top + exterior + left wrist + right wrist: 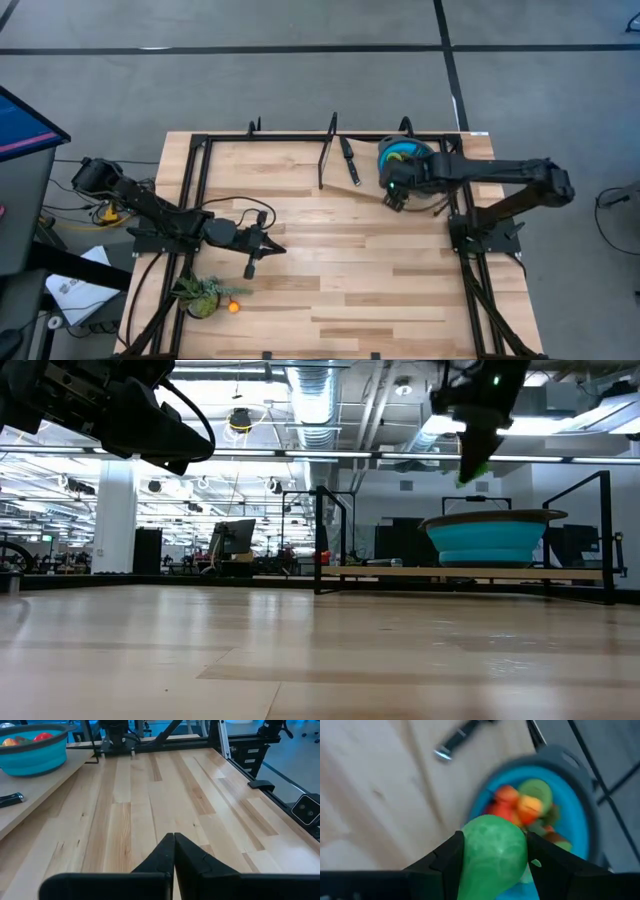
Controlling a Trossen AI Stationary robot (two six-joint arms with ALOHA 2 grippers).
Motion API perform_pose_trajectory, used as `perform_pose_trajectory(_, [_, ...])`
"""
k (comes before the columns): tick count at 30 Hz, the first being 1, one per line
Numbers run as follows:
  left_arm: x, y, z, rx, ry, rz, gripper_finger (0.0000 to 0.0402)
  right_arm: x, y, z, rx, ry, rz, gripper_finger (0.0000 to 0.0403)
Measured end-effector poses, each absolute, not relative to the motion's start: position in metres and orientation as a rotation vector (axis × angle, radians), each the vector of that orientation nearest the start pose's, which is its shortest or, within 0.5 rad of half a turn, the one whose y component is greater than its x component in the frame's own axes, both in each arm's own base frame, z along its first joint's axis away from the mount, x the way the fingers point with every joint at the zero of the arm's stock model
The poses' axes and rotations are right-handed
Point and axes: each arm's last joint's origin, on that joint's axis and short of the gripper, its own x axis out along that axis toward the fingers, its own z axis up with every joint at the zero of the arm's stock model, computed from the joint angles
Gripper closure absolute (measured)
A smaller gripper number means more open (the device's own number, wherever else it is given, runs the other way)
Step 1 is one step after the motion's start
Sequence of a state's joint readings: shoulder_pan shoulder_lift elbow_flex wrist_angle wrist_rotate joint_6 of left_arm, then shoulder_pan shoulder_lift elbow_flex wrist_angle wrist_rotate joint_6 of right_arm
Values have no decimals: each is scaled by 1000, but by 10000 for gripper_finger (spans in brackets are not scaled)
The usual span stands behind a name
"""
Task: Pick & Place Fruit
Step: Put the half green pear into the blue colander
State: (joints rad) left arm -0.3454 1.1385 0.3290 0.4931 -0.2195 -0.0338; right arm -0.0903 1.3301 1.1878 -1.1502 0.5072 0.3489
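Gripping a smooth, rounded green fruit point(495, 851) between its dark fingers, the right gripper point(495, 855) is being held above the blue bowl point(400, 155) at the upper right of the high view, its lower end cut off by the wrist frame. Glossy red, orange and green fruit point(522, 810) are being seen blurred inside the bowl. A black-handled knife point(349, 161) is lying beside it. The left gripper point(173, 857) is being kept pressed together over bare pale wood point(165, 795). A spiky plant point(203, 293) and a small orange fruit point(234, 307) are being shown lower left.
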Motion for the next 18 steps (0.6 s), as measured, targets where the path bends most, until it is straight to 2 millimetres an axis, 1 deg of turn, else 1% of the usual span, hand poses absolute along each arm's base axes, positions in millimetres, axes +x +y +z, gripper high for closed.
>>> perform_pose_trajectory(4, [203,-66,177,55,306,-120,401,223,-64,285,17,1257,-781,223])
perform_pose_trajectory(7, [203,-66,177,55,306,-120,401,215,-85,274,38,1328,-829,222])
perform_pose_trajectory(11, [203,-66,177,54,306,-120,401,207,-106,269,72,1347,-883,220])
perform_pose_trajectory(13, [203,-67,177,48,307,-129,401,204,-114,269,100,1331,-914,208])
perform_pose_trajectory(18, [203,-67,177,44,307,-135,401,200,-126,270,139,1299,-965,155])
